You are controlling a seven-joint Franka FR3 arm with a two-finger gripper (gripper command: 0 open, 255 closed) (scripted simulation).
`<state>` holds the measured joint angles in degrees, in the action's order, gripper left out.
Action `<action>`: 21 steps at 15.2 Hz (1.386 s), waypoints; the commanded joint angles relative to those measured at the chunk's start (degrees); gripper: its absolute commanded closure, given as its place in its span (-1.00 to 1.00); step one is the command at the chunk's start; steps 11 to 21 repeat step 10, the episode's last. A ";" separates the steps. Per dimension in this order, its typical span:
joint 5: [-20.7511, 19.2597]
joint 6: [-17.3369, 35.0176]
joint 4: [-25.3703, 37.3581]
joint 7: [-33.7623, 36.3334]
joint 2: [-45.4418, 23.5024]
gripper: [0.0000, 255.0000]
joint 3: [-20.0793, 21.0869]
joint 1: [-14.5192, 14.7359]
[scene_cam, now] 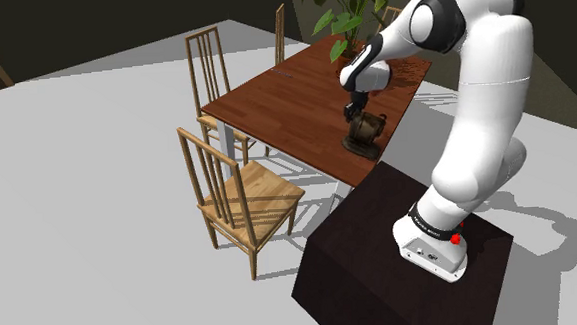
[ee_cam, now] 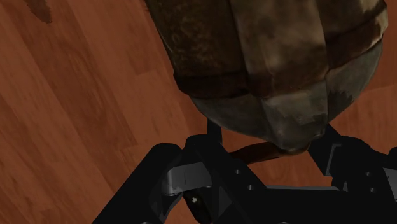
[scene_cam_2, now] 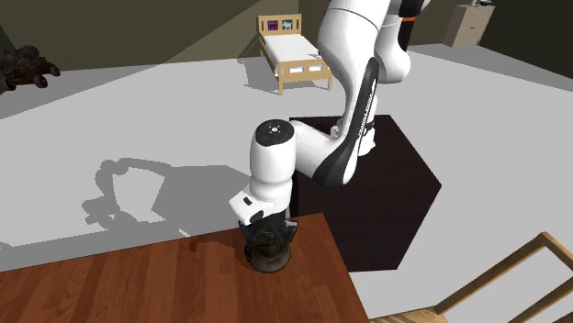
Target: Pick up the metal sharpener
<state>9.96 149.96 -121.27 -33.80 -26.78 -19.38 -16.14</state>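
Note:
The metal sharpener [scene_cam: 363, 133] is a dark, rusty brown, barrel-like thing standing near the corner of the reddish wooden table [scene_cam: 284, 97] closest to the stand. My black gripper [scene_cam: 360, 118] comes down on it from above. In the second exterior view the sharpener [scene_cam_2: 268, 250] sits by the table's [scene_cam_2: 138, 284] edge under the gripper [scene_cam_2: 266, 229]. In the wrist view the sharpener [ee_cam: 273, 63] bulges between the two fingers, which stand apart; the gripper [ee_cam: 270, 133] is still open around it. The fingertips are hidden behind its body.
A wooden chair [scene_cam: 240, 194] stands at the table's near side and another [scene_cam: 212, 70] farther along. A potted plant [scene_cam: 350, 14] is at the table's far end. The dark stand [scene_cam: 401, 252] is close to the table corner. A small bed [scene_cam_2: 294, 50] is far off.

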 commanded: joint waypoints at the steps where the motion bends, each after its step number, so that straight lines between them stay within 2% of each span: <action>1: -0.71 -1.12 -0.25 0.52 1.51 1.00 -0.59 0.56; 8: -3.03 -5.33 -0.22 1.90 5.86 1.00 -2.24 1.83; 21: -3.09 -5.42 -0.22 1.93 5.95 1.00 -2.26 1.85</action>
